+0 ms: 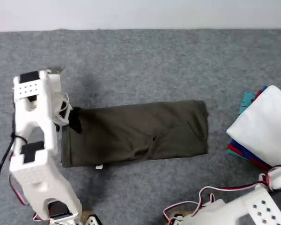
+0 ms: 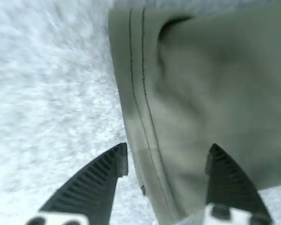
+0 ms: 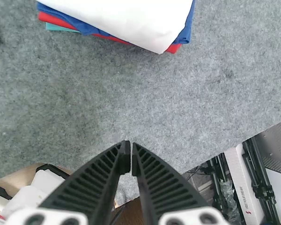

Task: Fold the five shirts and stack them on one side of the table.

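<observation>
My left gripper (image 2: 168,149), open, straddles the olive shirt (image 1: 140,133) at its hemmed end farthest from the folded stack (image 1: 264,129), so I should pinch all layers squarely there; my right gripper (image 3: 131,146) sits closed near that stack.

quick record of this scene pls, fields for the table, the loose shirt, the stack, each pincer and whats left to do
table: grey felt-like surface
olive shirt: mid-table, folded into a long band, apart from the stack
stack: at the right edge in the high view; white on top, then blue, red, teal
left pincer: open, straddling the olive shirt's stitched hem end
right pincer: shut, over bare table near the stack
left to do: finish folding the olive shirt, add it to the stack
</observation>
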Motion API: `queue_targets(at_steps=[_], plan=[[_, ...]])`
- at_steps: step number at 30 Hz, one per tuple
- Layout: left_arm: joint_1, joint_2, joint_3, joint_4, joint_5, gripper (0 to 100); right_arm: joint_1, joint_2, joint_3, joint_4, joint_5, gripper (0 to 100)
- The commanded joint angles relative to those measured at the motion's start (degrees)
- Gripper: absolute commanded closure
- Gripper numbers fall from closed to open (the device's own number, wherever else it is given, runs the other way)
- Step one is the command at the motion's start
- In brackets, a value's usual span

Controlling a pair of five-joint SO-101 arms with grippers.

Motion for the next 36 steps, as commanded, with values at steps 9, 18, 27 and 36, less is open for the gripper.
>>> queue_targets(at_steps=[9, 18, 27, 36], plan=[[5.45, 11.69, -0.31, -5.63, 7.74, 77, 0.66, -0.66, -0.18, 2.07, 0.53, 98.9], [6.59, 11.60, -0.31, -5.45, 3.96, 99, 5.23, -0.75, -0.26, 2.07, 0.70, 98.9], [1.32, 4.48, -0.22, -1.23, -1.05, 99, 9.10, -0.75, -0.53, 2.07, 6.42, 98.9], [13.63, -13.19, 0.04, 4.31, 1.85, 99, 8.66, -0.75, -0.53, 1.98, 6.33, 98.9]])
